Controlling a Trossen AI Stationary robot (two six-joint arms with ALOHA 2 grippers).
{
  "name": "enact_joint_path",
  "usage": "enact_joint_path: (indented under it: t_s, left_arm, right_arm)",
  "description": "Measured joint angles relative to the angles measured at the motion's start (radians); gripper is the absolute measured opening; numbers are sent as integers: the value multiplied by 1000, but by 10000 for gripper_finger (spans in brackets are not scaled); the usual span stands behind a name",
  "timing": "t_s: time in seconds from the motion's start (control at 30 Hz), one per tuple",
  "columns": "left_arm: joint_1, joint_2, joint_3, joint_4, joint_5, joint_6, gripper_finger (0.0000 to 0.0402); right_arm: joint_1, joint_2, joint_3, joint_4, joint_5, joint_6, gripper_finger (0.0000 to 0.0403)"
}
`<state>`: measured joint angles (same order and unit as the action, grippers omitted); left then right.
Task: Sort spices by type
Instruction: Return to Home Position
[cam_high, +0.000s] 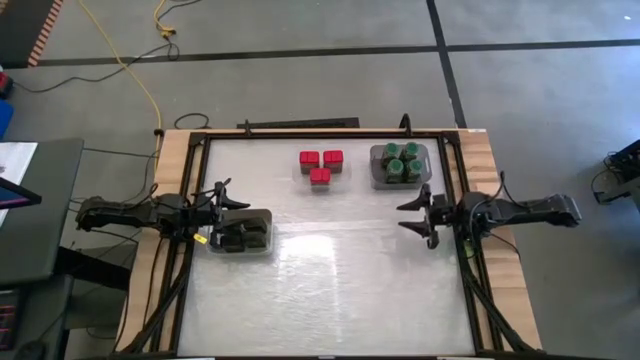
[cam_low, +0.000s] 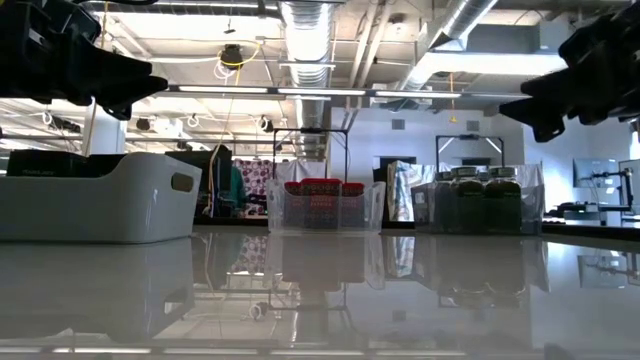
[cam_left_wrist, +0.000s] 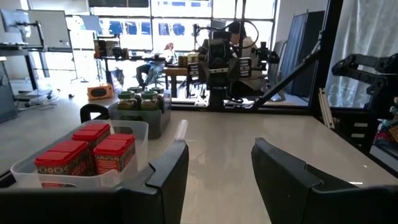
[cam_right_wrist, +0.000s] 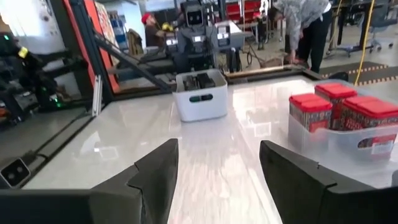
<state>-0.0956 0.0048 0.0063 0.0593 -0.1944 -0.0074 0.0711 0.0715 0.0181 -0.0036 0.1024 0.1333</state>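
Three red square blocks (cam_high: 320, 165) stand in a clear tray (cam_left_wrist: 140, 134) at the far middle of the table. Several green-lidded jars (cam_high: 400, 163) fill a grey tray (cam_high: 378, 168) at the far right. Dark grey tins (cam_high: 240, 235) sit in a white bin (cam_right_wrist: 199, 102) at the left edge. My left gripper (cam_high: 238, 203) hovers open and level at the left edge, just above the bin's far side. My right gripper (cam_high: 404, 216) hovers open and level at the right edge, nearer than the jars. Both show open in their wrist views (cam_left_wrist: 217, 180) (cam_right_wrist: 217, 180).
The glossy tabletop (cam_high: 340, 280) stretches bare between the two arms and toward the near edge. A black frame (cam_high: 300, 124) borders the table. A person (cam_right_wrist: 305, 25) bends over in the room beyond the table's left side.
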Motion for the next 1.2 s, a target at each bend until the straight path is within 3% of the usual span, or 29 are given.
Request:
enact_joint_path:
  t_s: [1.2]
  left_arm:
    - [0,0,0,0,0,0,169]
  right_arm:
    - [0,231,0,0,-3,-2,255]
